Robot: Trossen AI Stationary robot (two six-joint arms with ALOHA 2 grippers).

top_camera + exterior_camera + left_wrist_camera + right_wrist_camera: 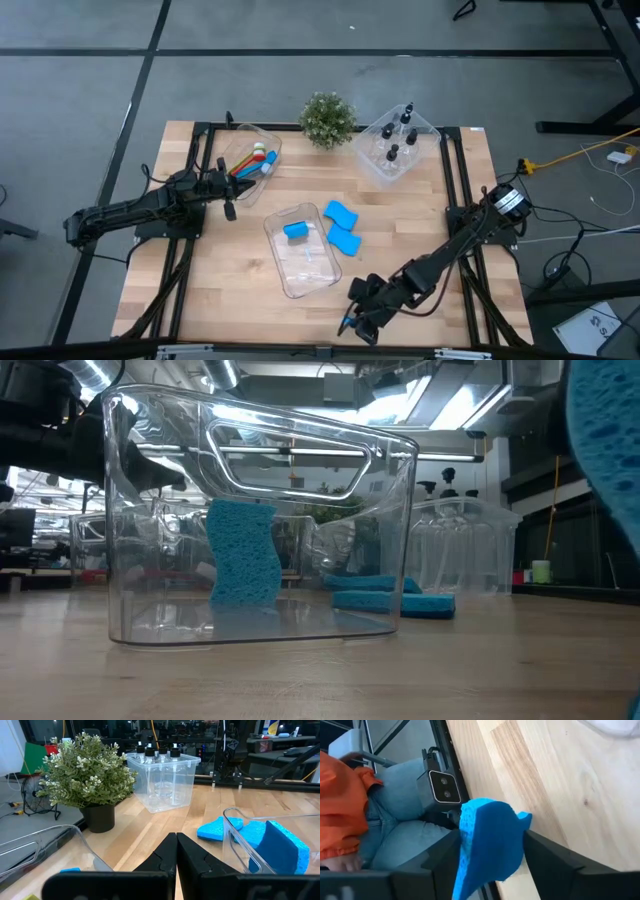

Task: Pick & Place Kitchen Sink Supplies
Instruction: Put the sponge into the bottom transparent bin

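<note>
Right gripper (492, 865) near table's front edge, blue sponge (490, 847) standing between its fingers, grip looks loosening; risk: sponge drops off the edge, far from the clear bin (300, 262) behind it; left gripper (176, 862) pressed together, empty, beside brush bin (252, 155).

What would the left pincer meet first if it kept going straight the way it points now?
Probably the clear bin of black-capped bottles, though depth is unclear. The shut left pincer points across bare table, passing between the potted plant and the blue sponges.
</note>
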